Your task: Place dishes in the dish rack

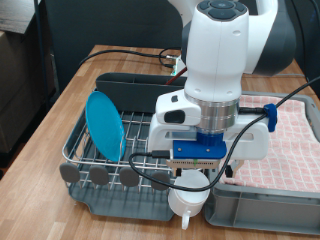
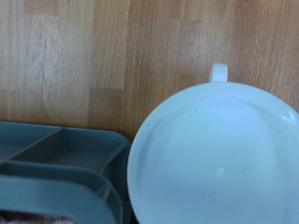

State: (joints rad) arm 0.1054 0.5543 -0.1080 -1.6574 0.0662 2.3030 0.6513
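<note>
Mug at the open gripper; one plate in the rack.

The rack (image 1: 95, 165) stands on the wooden table (image 1: 45, 125) and holds one plate (image 1: 104, 124), light blue, upright on edge between the wires at the exterior view's left. Four round grey discs (image 1: 100, 176) line the rack's front edge. The tall dark compartment (image 1: 130, 88) at the back shows no contents from this angle. The gripper (image 1: 188, 188) hangs over the rack's front corner at the exterior view's right, with one white mug (image 1: 185, 208) at its fingertips; the fingers are not closed on it. In the wrist view the mug (image 2: 215, 154) fills the lower right beside a grey tray corner (image 2: 65, 163). A grey tub (image 1: 270, 205) with a checked cloth (image 1: 295, 135) sits at the right. No spoon is visible.
</note>
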